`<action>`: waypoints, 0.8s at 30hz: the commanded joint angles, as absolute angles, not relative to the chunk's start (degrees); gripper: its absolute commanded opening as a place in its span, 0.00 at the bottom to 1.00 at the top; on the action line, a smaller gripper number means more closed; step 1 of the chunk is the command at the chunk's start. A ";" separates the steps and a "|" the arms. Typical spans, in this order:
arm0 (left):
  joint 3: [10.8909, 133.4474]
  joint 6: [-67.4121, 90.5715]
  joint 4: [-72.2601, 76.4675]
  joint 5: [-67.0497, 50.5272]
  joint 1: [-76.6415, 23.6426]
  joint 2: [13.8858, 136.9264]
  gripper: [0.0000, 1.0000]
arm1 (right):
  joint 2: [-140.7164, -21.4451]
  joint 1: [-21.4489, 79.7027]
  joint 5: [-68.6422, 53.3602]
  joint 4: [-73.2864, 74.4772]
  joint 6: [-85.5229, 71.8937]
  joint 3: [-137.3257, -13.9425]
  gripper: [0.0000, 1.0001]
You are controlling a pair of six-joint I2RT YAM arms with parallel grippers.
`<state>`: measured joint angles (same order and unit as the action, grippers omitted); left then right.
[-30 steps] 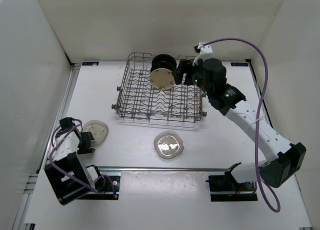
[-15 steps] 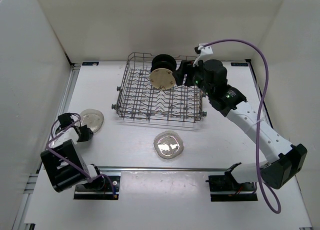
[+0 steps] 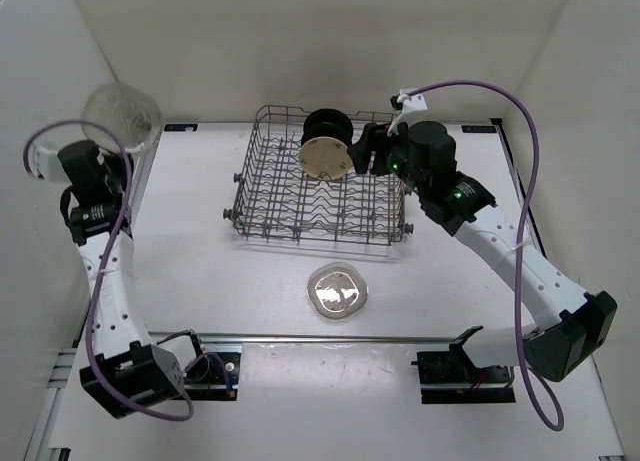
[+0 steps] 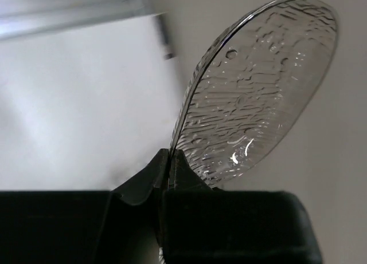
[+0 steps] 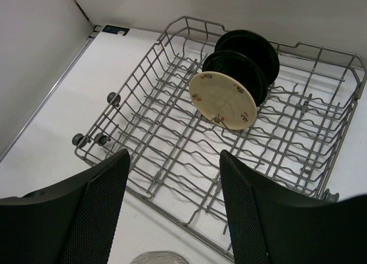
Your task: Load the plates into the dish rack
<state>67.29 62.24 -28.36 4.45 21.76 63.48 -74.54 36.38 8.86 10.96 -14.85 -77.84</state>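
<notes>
My left gripper (image 4: 168, 161) is shut on the rim of a clear ribbed plate (image 4: 264, 86). It holds that plate (image 3: 122, 116) tilted, high in the air at the far left, well away from the dish rack (image 3: 250, 196). A cream spotted plate (image 5: 222, 100) stands in the rack's tines, with two black plates (image 5: 243, 60) upright behind it. My right gripper (image 5: 174, 155) hangs open and empty over the rack's right part (image 5: 137, 83), with the cream plate (image 3: 325, 158) just to the gripper's (image 3: 362, 149) left. A second clear plate (image 3: 338, 290) lies flat on the table in front of the rack.
White walls enclose the table on the left, back and right, and the raised plate is close to the left wall. A metal rail (image 3: 330, 336) runs across the near edge between the two arm bases.
My left gripper closed on the clear plate at the table's left and lifted it high up and back. My right gripper narrowed a little and stayed over the rack.
</notes>
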 commanded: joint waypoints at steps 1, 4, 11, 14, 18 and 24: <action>74.78 50.38 -28.48 8.17 16.11 65.38 0.10 | -72.95 36.12 9.40 11.60 -14.85 -77.17 0.68; 79.88 41.33 -28.48 6.60 10.40 70.04 0.10 | -72.95 36.12 9.40 12.13 -14.85 -76.12 0.68; 87.62 20.94 -28.48 2.55 -3.31 79.01 0.10 | -72.95 36.12 9.40 15.12 -14.33 -74.88 0.68; 88.86 14.34 -28.48 9.55 -8.24 80.94 0.10 | -72.95 36.12 9.40 17.48 -14.33 -75.58 0.70; 89.82 9.76 -28.48 15.12 -13.26 83.66 0.10 | -72.34 36.12 10.10 19.68 -13.80 -76.11 0.71; 95.62 0.54 -27.95 13.27 -16.52 90.61 0.10 | -71.11 36.12 12.04 20.83 -12.74 -76.11 0.76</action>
